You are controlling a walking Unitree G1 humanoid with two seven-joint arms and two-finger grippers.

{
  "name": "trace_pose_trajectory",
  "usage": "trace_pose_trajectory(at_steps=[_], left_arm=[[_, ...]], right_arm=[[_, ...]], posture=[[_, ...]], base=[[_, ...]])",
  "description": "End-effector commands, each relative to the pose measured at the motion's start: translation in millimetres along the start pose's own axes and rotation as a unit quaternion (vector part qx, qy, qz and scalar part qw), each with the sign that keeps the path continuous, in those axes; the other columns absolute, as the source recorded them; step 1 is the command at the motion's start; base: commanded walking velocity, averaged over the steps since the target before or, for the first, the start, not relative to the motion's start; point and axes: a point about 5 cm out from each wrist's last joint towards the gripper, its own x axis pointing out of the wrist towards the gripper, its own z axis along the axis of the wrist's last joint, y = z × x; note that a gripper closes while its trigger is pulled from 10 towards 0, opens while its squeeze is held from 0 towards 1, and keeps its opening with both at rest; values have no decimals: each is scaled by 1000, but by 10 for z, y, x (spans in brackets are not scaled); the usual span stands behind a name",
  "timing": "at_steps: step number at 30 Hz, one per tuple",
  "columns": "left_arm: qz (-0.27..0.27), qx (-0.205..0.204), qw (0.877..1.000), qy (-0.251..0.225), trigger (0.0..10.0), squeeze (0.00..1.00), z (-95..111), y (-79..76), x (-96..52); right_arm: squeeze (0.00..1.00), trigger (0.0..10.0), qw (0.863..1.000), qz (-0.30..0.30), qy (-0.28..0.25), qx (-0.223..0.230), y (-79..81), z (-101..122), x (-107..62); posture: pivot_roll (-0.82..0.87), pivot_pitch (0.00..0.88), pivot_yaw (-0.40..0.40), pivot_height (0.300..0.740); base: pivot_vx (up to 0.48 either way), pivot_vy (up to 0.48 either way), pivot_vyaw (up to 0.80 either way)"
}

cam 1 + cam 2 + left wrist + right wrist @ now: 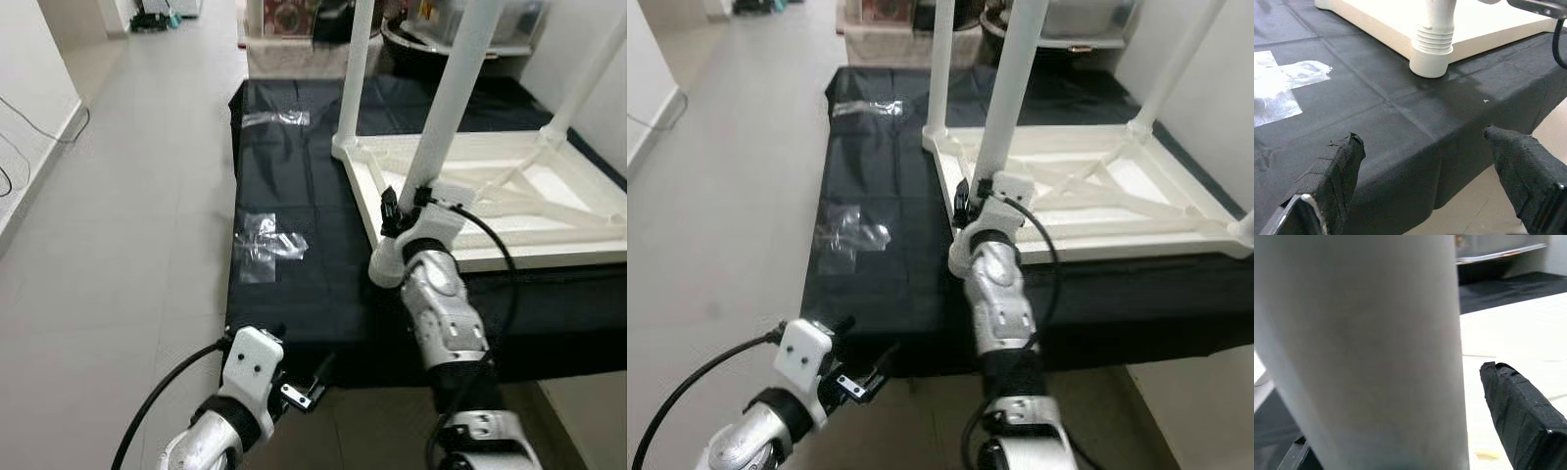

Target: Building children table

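A white children's table (509, 211) lies upside down on a black cloth (294, 186), its legs pointing up. My right gripper (404, 208) is around the near-left leg (446, 108), just above the corner where it joins the frame. In the right wrist view the leg (1361, 352) sits close between the fingers, and one black finger (1518, 416) stands a little apart from it. The leg's ribbed base (1435, 36) sits in the corner socket (1430, 63). My left gripper (1420, 134) hangs open and holds nothing, low at the cloth's front edge (304, 392).
Strips of clear tape are stuck on the cloth left of the table. Grey floor (127, 215) runs along the left. A low cabinet (294, 54) stands behind the cloth. A wall (602, 108) is close on the right.
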Motion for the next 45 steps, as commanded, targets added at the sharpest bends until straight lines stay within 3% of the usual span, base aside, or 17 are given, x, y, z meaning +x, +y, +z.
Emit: trace_pose_trajectory(at_steps=[1,4,6,10,13,15,17,18,30,31,32,34,39,40,41,42,45], left_arm=[[-2,-1,1000,8,10000,0,-44,-7,-6],[-3,-1,1000,8,10000,0,-43,-7,-5],[-3,-1,1000,8,10000,0,-43,-7,-1],[-3,-1,1000,8,10000,0,-44,-6,2],[-4,0,1000,8,10000,0,-46,-7,1],[-4,0,1000,8,10000,0,-47,-7,-2],[-4,0,1000,8,10000,0,-48,-7,-4],[-5,-1,1000,8,10000,0,-45,-18,-6],[-11,-6,1000,-11,10000,0,19,-47,-11],[-12,-7,1000,-13,10000,0,22,-49,-15],[-13,-6,1000,-16,10000,0,27,-49,-19],[-13,-6,1000,-16,10000,0,27,-49,-19],[6,12,999,-51,10000,0,144,14,43],[6,12,999,-51,10000,0,144,14,43],[9,11,999,-53,10000,0,156,36,61],[9,11,999,-53,10000,0,156,36,61],[8,11,999,-50,10000,0,143,43,69]], right_arm=[[0,10000,997,71,4,10,-77,36,50],[0,10000,992,124,16,15,-101,47,69],[0,10000,974,225,38,12,-121,90,88],[0,10000,948,314,58,16,-105,126,86],[0,10000,892,442,87,22,-11,138,65],[0,10000,882,462,93,25,16,132,63],[0,10000,853,509,115,14,95,94,61],[0,10000,823,554,128,2,146,67,33],[0,10000,774,620,130,2,274,40,58],[0,0,770,624,130,0,298,33,54],[0,0,766,630,128,-7,313,18,32],[0,0,766,630,128,-7,313,18,32],[0,0,815,562,136,-39,284,-139,-1],[0,0,815,562,136,-39,284,-139,-1],[0,0,853,506,125,-30,225,-176,8],[0,0,853,506,125,-30,225,-176,8],[0,0,896,430,105,-31,136,-206,37]], posture=[[140,126,-57,740],[139,123,-55,740],[140,124,-57,740],[142,121,-57,740],[147,116,-55,740],[147,116,-55,740],[147,116,-55,740],[164,112,-60,740],[182,108,-61,740],[180,104,-58,740],[174,98,-55,740],[174,98,-55,740],[161,87,-49,740],[161,87,-49,740],[158,85,-46,740],[158,85,-46,740],[150,81,-43,740]], base=[[0,0,0],[0,0,0],[0,0,0],[0,0,0],[0,0,0],[0,0,0],[0,0,0],[0,0,0],[0,0,0],[0,0,0],[0,0,0],[0,0,0],[0,0,0],[0,0,0],[0,0,0],[0,0,0],[0,0,0]])
